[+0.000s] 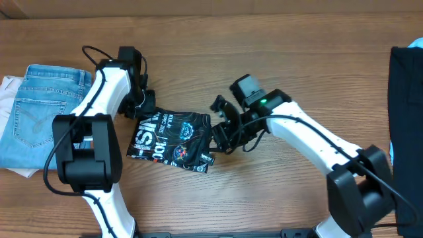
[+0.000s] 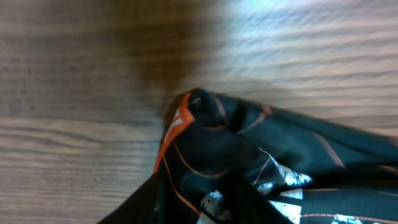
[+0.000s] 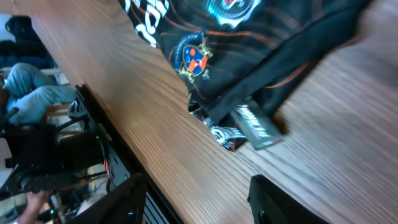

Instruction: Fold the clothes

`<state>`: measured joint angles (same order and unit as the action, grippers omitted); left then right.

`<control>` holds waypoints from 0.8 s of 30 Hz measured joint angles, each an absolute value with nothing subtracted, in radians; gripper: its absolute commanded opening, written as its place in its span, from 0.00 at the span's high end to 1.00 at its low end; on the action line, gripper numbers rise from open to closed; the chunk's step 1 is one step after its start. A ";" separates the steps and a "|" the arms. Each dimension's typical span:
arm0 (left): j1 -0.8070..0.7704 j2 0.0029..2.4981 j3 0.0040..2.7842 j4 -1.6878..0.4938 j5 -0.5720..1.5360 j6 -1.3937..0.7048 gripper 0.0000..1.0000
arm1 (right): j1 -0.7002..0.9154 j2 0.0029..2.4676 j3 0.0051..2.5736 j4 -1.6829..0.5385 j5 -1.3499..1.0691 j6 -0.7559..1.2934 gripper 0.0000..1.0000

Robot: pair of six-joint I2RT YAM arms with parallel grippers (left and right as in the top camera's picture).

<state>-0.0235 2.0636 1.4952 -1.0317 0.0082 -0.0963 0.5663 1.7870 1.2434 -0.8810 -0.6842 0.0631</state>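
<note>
The black jersey point(image 1: 175, 135), with white lettering and orange lines, lies folded in a small rectangle left of the table's middle. My left gripper point(image 1: 143, 109) is at its far left corner. In the left wrist view the bunched jersey point(image 2: 261, 155) runs into the jaws and hides the fingers, and the gripper is still partly open, closing on the fabric. My right gripper point(image 1: 221, 135) is at the jersey's right edge. In the right wrist view its fingers point(image 3: 199, 199) are wide apart and empty above bare wood, with the jersey point(image 3: 249, 37) and its label just ahead.
Light-blue jeans point(image 1: 39, 112) lie at the left edge on a white cloth point(image 1: 6, 89). A dark garment point(image 1: 406, 99) lies along the right edge. The table's front edge and floor clutter show in the right wrist view.
</note>
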 measured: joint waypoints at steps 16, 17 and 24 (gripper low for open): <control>0.042 2.113 1.492 -1.354 -0.117 -0.212 0.77 | 0.628 1.884 1.244 -0.822 -0.487 0.171 0.41; 0.043 2.113 1.492 -1.348 -0.117 -0.215 0.75 | 0.627 1.884 1.244 -0.823 -0.474 0.173 0.41; 0.048 2.112 1.504 -1.301 -0.043 -0.213 0.74 | 0.621 1.884 1.244 -0.824 -0.428 0.180 0.39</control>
